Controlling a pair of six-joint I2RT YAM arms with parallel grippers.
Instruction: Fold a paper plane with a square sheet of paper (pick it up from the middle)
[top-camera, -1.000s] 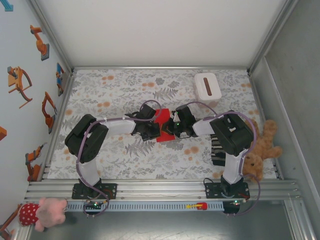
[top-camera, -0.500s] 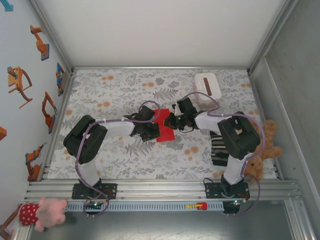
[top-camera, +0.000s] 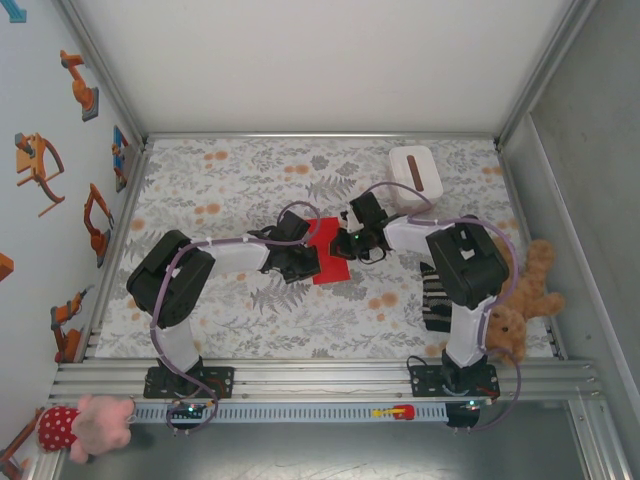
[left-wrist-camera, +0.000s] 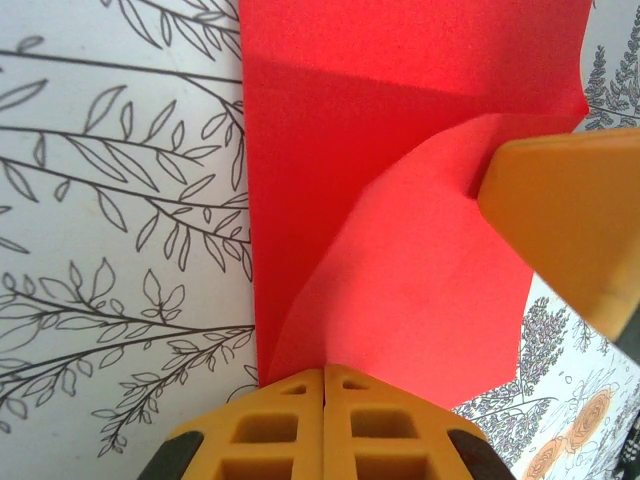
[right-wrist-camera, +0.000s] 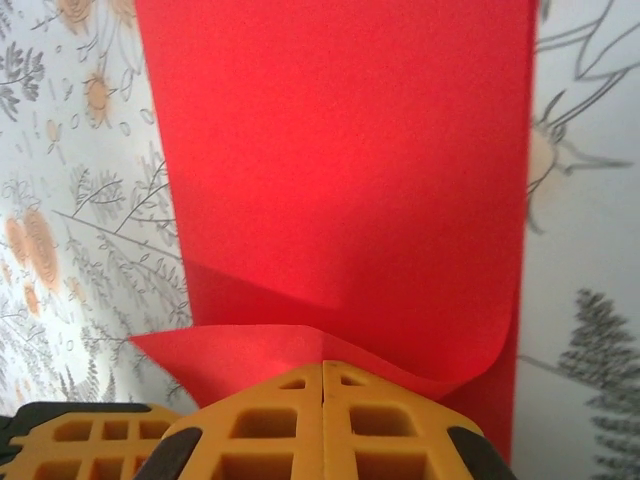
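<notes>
The left arm is rising from its base at the near left, bending at a high elbow and reaching low and rightward across the bench (top-camera: 230, 190) toward its middle. The left pincer (top-camera: 317, 260) is sitting fully closed, finger pressed against finger with nothing showing between them. Its tips are touching the left side of the square sheet of paper (top-camera: 330, 270).

The right arm is standing up from the near right, folding at the elbow and stretching leftward and slightly away. The right pincer (top-camera: 346, 243) is meeting the sheet from the opposite side. Its jaws are likewise closed tight on nothing, with the tips against the paper.

The sheet is lying at the middle of the bench between the two wrists, bright red on the floral cover. In the left wrist view, one flap is standing up off the flat layer. It is sloping from the left fingertips (left-wrist-camera: 300, 385) to an edge where an orange finger of the right pincer is touching it. In the right wrist view, that raised edge is curling at the closed fingertips (right-wrist-camera: 345, 385) while the rest is spreading flat beyond. Whether the tips are pressing the flap or merely touching it, I cannot tell.

A white box (top-camera: 415, 172) with a dark slot is sitting at the far right of the bench, apart from the sheet.
</notes>
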